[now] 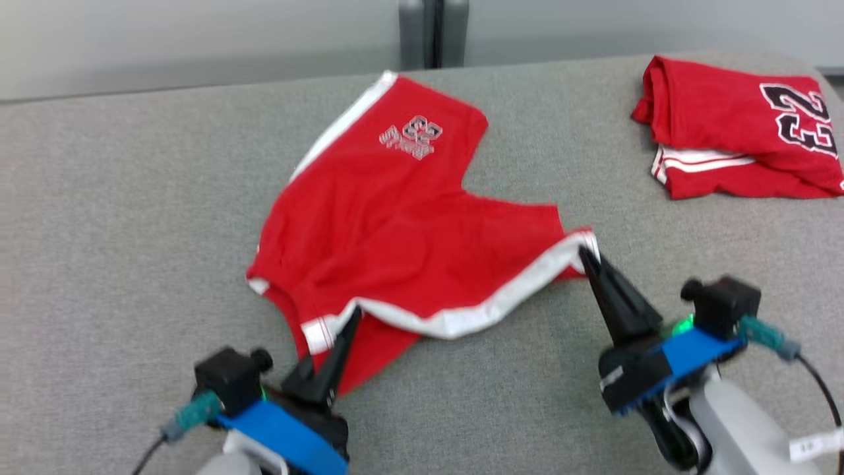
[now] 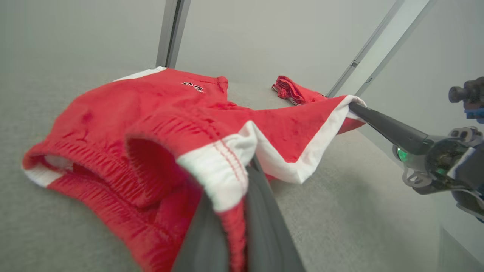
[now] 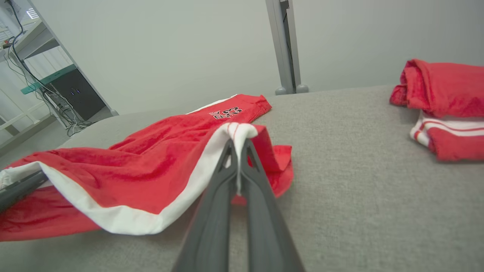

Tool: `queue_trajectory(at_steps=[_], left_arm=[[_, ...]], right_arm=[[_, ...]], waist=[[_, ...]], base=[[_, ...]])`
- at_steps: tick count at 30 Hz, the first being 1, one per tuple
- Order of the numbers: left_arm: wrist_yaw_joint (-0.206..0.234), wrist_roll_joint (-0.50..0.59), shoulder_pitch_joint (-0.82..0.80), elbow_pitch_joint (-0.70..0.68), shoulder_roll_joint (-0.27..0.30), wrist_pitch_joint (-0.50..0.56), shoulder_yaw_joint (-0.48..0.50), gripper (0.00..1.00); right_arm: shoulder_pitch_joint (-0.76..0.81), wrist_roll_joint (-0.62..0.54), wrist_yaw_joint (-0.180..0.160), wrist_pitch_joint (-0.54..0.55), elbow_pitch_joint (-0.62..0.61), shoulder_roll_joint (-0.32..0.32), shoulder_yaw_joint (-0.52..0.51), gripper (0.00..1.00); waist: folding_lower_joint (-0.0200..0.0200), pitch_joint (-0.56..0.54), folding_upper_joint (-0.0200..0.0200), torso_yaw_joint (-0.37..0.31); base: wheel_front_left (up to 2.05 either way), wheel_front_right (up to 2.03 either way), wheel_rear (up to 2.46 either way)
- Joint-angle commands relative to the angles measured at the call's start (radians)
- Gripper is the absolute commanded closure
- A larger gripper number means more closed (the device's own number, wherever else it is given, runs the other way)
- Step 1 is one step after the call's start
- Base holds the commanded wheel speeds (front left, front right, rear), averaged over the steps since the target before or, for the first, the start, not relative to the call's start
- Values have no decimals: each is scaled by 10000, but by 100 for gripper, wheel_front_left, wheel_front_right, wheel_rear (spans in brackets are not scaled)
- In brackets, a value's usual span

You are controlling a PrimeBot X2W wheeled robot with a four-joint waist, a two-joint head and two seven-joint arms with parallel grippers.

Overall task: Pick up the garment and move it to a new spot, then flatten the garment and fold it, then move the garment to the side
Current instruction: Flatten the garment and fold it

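Note:
A pair of red shorts with white side stripes and a black number print lies spread on the grey table. My left gripper is shut on the waistband corner at the near left, where the white stripe wraps over its fingers. My right gripper is shut on the white hem corner at the near right, seen pinched between its fingers. The near edge of the shorts hangs lifted between both grippers; the far leg rests flat.
A folded red jersey with a black "23" lies at the table's far right corner. A grey post stands behind the table's far edge. Bare grey table surface lies left of the shorts and between the arms.

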Motion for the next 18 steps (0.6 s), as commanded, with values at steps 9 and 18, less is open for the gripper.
queue_trajectory(at_steps=[9,18], left_arm=[[-14,513,2204,-725,-53,-40,-75,100],[-15,790,2212,-1459,-315,-42,370,100]], right_arm=[[3203,63,1,-27,-1129,-228,-868,100],[3210,-309,1,-27,-1607,-226,-1458,100]], waist=[[3,-1022,1,364],[3,-1007,1,586]], base=[[0,0,0],[0,0,0]])
